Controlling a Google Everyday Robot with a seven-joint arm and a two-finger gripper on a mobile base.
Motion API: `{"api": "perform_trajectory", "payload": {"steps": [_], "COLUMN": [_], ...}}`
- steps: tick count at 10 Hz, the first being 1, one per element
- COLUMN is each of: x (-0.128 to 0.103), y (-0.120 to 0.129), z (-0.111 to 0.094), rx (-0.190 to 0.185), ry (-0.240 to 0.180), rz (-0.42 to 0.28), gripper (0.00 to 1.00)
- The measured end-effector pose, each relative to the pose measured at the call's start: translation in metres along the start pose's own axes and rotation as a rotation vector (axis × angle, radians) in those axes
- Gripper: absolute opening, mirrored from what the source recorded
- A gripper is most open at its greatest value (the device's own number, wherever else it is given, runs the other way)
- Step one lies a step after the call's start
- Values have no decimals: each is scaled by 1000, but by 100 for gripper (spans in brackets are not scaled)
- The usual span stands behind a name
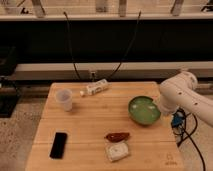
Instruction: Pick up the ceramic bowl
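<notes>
The round, shallow green ceramic bowl (144, 111) looked glossy against the matt, pale wooden table (90, 125). The gripper (160, 106) of the smooth white plastic-looking arm (182, 95) sat at the bowl's right rim, centre-right of the frame.

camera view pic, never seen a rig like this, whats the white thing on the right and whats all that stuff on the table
The white thing is a robot arm, reaching in from the right. The pictures come from one camera looking down at the wooden table from the front. The gripper, the arm's two-finger hand, is at the arm's lower end, by the right rim of the green ceramic bowl. The bowl rests on the table, and I cannot tell whether the gripper has hold of it. Also on the table are a translucent cup, a white bottle lying on its side, a black phone, a reddish-brown item and a white packet.
</notes>
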Motion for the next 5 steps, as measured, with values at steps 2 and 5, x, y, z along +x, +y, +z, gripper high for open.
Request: {"api": "perform_trajectory", "payload": {"steps": [2, 5], "x": [1, 3], "y": [3, 7], "z": [13, 23], "rx": [-3, -4], "ry": [-7, -17], "rz": [-22, -46], "gripper": [80, 80]}}
